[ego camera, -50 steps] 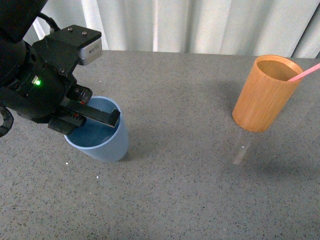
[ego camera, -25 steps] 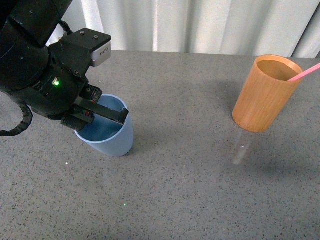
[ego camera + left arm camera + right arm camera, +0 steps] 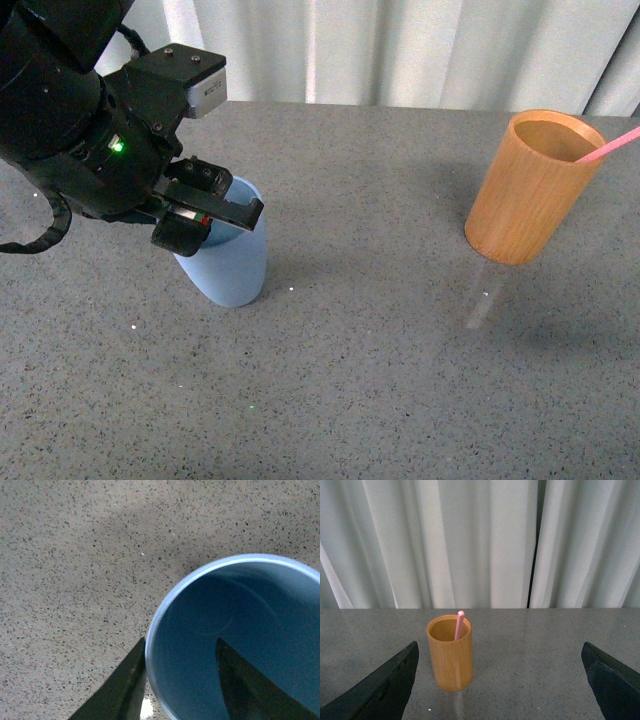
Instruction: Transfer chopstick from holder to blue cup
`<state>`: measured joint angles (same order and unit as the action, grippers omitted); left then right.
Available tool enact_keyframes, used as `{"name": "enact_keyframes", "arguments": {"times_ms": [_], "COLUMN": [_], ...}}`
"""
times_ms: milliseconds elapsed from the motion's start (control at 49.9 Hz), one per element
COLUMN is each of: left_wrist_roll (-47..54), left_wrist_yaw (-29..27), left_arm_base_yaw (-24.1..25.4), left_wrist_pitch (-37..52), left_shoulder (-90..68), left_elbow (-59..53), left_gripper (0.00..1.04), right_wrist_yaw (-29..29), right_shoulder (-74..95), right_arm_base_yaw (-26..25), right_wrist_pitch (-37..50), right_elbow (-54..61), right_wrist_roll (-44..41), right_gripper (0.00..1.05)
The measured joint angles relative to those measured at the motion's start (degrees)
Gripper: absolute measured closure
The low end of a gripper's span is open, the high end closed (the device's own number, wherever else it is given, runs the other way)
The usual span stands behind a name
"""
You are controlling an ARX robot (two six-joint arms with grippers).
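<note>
Observed left gripper [image 3: 181,645] part-open astride blue cup [image 3: 235,275] rim, one finger inside, nothing clamped. Noted right gripper [image 3: 500,647] wide open, empty; chopstick [image 3: 459,625] leaning in holder [image 3: 451,665].

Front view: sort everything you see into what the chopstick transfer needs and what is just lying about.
Belongs to the job:
thin pink chopstick
orange-brown wooden cylinder holder, with the chopstick standing in it
light blue plastic cup
left claw, astride the cup's rim

Just there:
grey speckled table
white curtains
</note>
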<state>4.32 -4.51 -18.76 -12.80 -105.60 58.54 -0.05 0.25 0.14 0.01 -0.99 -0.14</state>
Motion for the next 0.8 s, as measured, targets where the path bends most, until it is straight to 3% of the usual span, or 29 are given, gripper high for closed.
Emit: {"name": "enact_keyframes", "arguments": {"times_ms": [421, 501, 741, 802], "left_wrist_roll": [-0.22, -2.34, -9.07, -10.08], "left_wrist_yaw": [0.31, 1.88, -4.66, -5.51], "left_arm_base_yaw": [2.89, 4.37, 12.94, 14.32], "left_wrist_pitch": [0.13, 3.45, 38.77, 43.56], "left_shoulder": [3.98, 5.68, 16.44, 17.51], "left_elbow": [1.79, 1.66, -11.15, -13.09], "left_gripper": [0.06, 0.08, 0.07, 0.07], "right_wrist_yaw": [0.0, 0.0, 0.0, -0.02], "right_shoulder": [0.0, 0.0, 0.0, 0.0], "right_arm_base_yaw": [0.0, 0.0, 0.0, 0.0], "right_wrist_pitch": [0.0, 0.0, 0.0, 0.0], "right_elbow": [0.0, 0.0, 0.0, 0.0], "right_wrist_roll": [0.0, 0.0, 0.0, 0.0], "right_gripper": [0.1, 0.1, 0.1, 0.1]}}
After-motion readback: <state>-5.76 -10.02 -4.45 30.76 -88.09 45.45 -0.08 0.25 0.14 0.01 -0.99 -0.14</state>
